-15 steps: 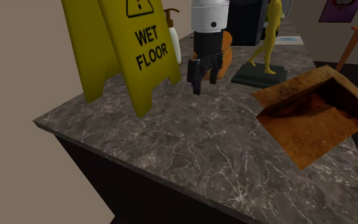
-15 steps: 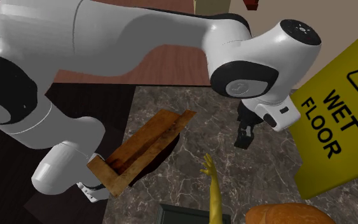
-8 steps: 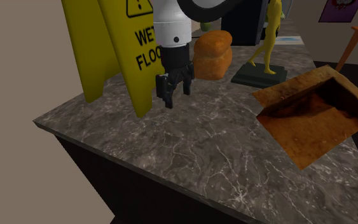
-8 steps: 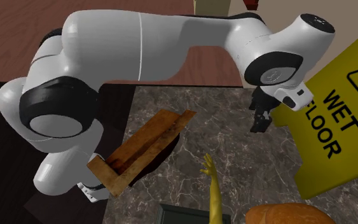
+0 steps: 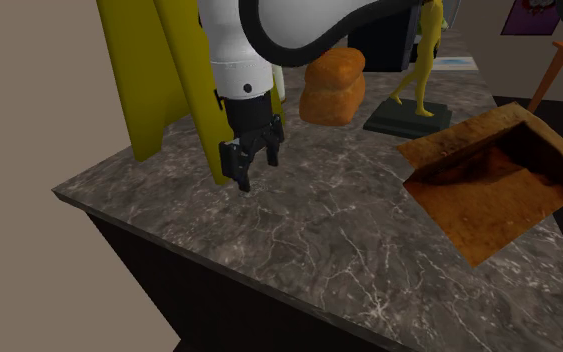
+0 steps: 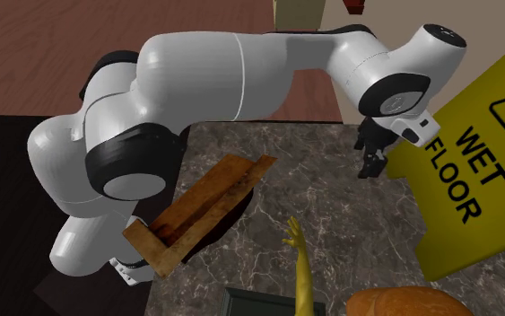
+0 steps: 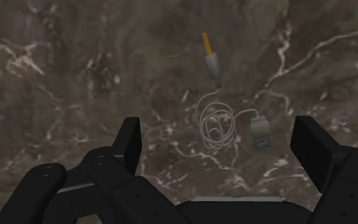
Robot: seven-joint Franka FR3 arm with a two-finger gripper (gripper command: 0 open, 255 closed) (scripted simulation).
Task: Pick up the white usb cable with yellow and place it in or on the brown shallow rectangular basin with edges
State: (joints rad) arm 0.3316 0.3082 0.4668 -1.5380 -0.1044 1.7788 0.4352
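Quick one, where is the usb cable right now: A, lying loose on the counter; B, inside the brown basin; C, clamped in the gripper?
A: the cable lies coiled on the marble counter, and the gripper has its fingers open on either side, not touching it.

The shoulder view is softly and evenly lit. The yellow wet-floor sign (image 5: pixel 149 80) looks bright and flat, while the marble tabletop (image 5: pixel 349 240) stays a muted grey-brown and its front face falls almost to black. The brown basin (image 5: pixel 489 205) glows orange on its floor and sinks into deep shadow along its far wall. In the second exterior view the white arm (image 6: pixel 205 76) carries smooth shading, paler on top and greyer beneath. The wrist view is dim and murky. The USB cable (image 7: pixel 217 121) shows pale against dark stone, and the pincer (image 7: pixel 220 143) is flat black with thin grey highlights on its edges.
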